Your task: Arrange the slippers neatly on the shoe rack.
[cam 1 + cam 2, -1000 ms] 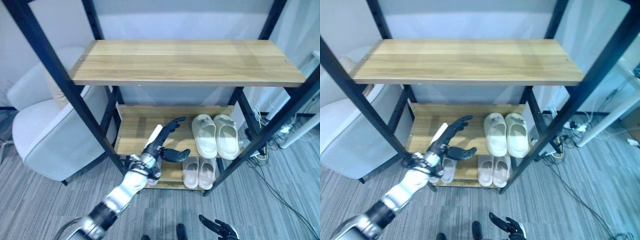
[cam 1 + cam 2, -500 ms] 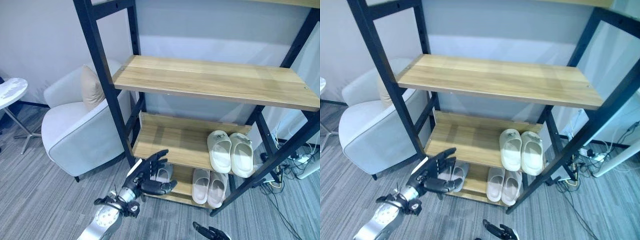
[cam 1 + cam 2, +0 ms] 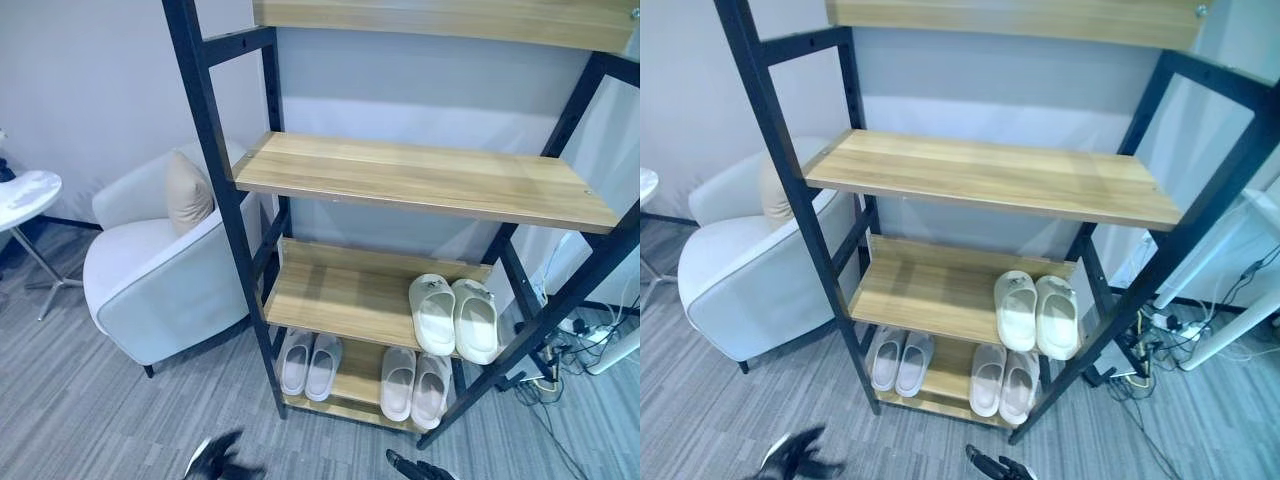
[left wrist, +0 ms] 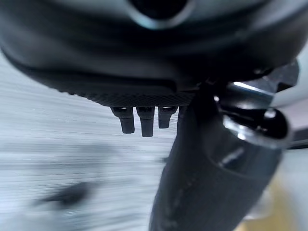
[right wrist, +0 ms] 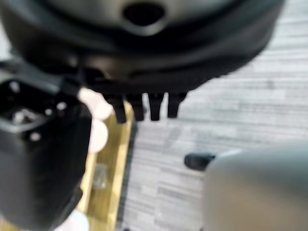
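Grey carpet (image 3: 90, 420), black-framed wood-plank shoe rack (image 3: 420, 180), three smooth moulded slipper pairs shelved at 5 o'clock: white slippers (image 3: 455, 316), lower pairs (image 3: 310, 362) (image 3: 415, 382), left hand (image 3: 215, 462) withdrawn, released, right hand (image 3: 415, 466) fingers relaxed.

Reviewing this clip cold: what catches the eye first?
The tall black-framed shoe rack with wooden shelves dominates. A cream slipper pair sits at the right of its lower-middle shelf, with two greyer pairs side by side on the bottom shelf. A white armchair stands to its left.
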